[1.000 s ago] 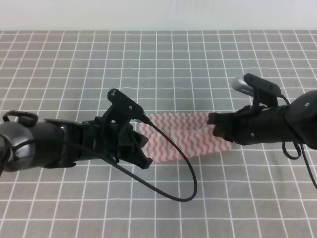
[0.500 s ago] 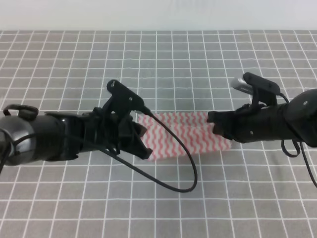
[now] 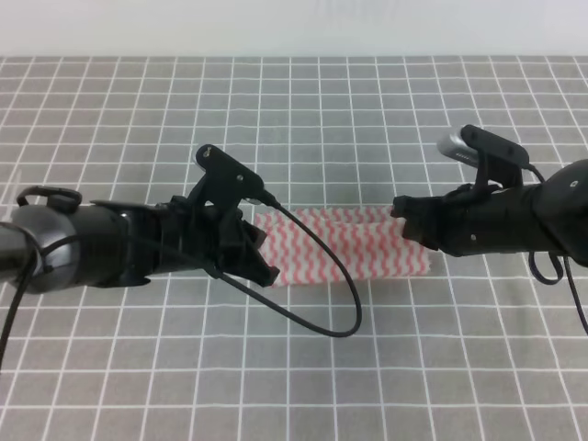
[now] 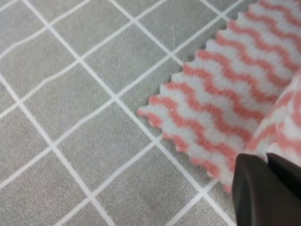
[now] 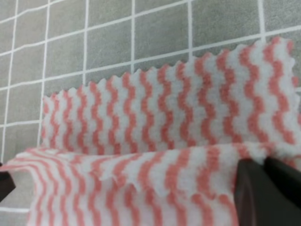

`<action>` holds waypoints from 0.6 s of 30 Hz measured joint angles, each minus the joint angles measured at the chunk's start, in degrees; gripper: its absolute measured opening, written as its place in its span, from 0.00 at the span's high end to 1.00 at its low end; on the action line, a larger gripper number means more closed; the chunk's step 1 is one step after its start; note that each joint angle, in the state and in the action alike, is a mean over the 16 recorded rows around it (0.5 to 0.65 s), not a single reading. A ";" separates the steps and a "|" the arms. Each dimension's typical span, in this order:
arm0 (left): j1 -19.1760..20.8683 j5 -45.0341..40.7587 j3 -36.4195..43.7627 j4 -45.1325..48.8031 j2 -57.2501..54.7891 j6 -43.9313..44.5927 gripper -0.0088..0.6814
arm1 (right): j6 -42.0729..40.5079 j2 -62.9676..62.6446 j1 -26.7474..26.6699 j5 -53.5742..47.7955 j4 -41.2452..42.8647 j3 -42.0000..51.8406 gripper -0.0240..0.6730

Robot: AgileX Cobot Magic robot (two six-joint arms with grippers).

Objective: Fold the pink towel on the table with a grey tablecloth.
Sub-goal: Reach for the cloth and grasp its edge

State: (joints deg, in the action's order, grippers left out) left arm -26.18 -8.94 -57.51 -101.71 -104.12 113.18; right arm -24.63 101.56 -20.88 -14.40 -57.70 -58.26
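The pink towel (image 3: 344, 248) lies near the middle of the worktop (image 3: 303, 110) (grey cloth, white grid), partly doubled over into a long band. The left hand (image 3: 262, 262) pinches the towel's left end, its fingers pressed together on a raised fold. The right hand (image 3: 411, 223) pinches the right end likewise, that edge lifted above the layer lying flat beneath.
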 joint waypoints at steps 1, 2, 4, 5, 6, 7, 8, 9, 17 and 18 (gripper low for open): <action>0.07 0.00 -0.06 0.11 -0.18 -0.13 0.99 | 0.00 0.13 0.08 0.00 -0.01 -0.07 0.99; 0.14 -0.01 -0.11 0.11 -0.29 -0.26 0.99 | 0.00 0.30 0.14 -0.03 -0.01 -0.15 0.99; 0.24 0.11 -0.17 0.22 -0.44 -0.49 0.99 | 0.00 0.71 0.28 -0.15 -0.02 -0.39 0.99; 0.27 0.18 -0.18 0.22 -0.47 -0.59 0.99 | 0.00 0.93 0.33 -0.21 -0.03 -0.54 0.99; 0.29 0.26 -0.20 0.33 -0.53 -0.67 0.99 | 0.00 1.17 0.36 -0.28 -0.04 -0.70 0.99; 0.31 0.34 -0.21 0.44 -0.58 -0.74 0.99 | 0.00 1.42 0.39 -0.34 -0.04 -0.88 0.99; 0.32 0.42 -0.24 0.55 -0.62 -0.80 0.99 | 0.00 1.66 0.39 -0.41 -0.05 -1.08 0.99; 0.34 0.46 -0.26 0.55 -0.63 -0.85 0.99 | 0.00 1.91 0.40 -0.49 -0.06 -1.28 0.99; 0.43 0.92 -0.37 0.44 -0.56 -0.89 0.99 | 0.00 3.47 0.39 -1.19 -0.12 -3.04 0.99; 0.43 0.97 -0.40 0.44 -0.59 -0.88 0.99 | 0.00 3.55 0.39 -1.21 -0.13 -3.24 0.99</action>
State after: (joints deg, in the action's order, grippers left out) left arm -25.74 -7.96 -57.91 -101.27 -104.72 112.30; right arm -24.63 105.11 -20.49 -15.60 -57.83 -61.50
